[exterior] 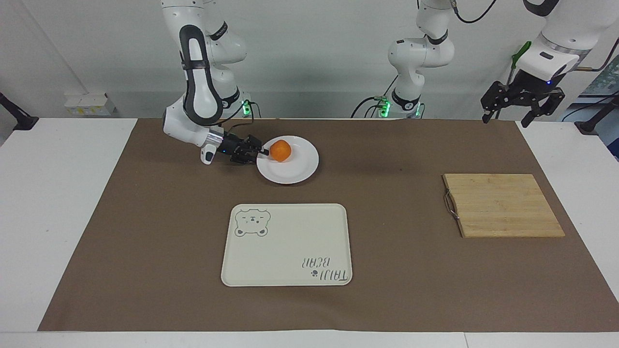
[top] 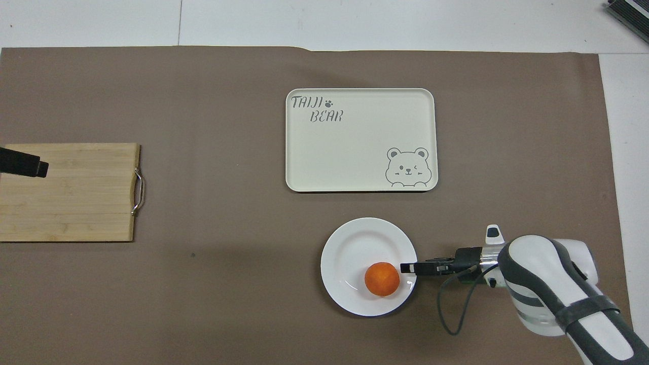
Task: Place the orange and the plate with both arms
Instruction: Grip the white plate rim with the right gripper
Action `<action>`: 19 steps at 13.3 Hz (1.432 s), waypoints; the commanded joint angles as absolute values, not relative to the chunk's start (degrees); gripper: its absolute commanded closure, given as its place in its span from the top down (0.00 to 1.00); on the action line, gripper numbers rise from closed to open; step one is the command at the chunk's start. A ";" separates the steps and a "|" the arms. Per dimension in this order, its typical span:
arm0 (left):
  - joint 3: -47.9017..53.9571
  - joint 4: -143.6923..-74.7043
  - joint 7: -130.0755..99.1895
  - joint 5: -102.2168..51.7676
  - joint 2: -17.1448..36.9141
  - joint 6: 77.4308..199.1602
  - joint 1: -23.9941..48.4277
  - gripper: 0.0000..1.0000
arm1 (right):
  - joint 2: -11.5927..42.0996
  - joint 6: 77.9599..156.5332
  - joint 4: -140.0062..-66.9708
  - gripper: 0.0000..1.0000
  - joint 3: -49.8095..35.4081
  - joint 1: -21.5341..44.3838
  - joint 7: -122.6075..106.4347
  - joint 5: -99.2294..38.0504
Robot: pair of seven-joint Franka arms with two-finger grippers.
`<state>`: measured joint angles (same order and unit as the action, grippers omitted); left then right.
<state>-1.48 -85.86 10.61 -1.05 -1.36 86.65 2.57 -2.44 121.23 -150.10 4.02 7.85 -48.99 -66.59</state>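
Now right claw (exterior: 261,152) at plate (exterior: 295,171) rim; orange (exterior: 280,150) aboard

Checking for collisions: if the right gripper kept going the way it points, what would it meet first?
Probably the orange on the plate; the right gripper is already at the plate's rim.

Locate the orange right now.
The orange sits on the white plate, nearer the robots than the bear tray, beside the right gripper at the rim.
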 commanded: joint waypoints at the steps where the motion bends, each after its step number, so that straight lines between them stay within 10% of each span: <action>1: -0.97 -88.07 10.28 -0.09 -3.16 87.28 2.11 1.00 | -2.37 122.17 -150.56 0.45 3.87 8.00 -49.13 -68.73; 7: -0.88 -87.89 9.93 1.58 -2.64 85.62 2.81 1.00 | -2.29 122.26 -150.38 0.00 3.87 8.00 -49.13 -68.73; 19: -0.35 -88.15 9.40 1.41 -3.08 85.08 2.81 1.00 | -0.97 112.86 -145.73 0.00 4.04 3.52 -48.87 -68.56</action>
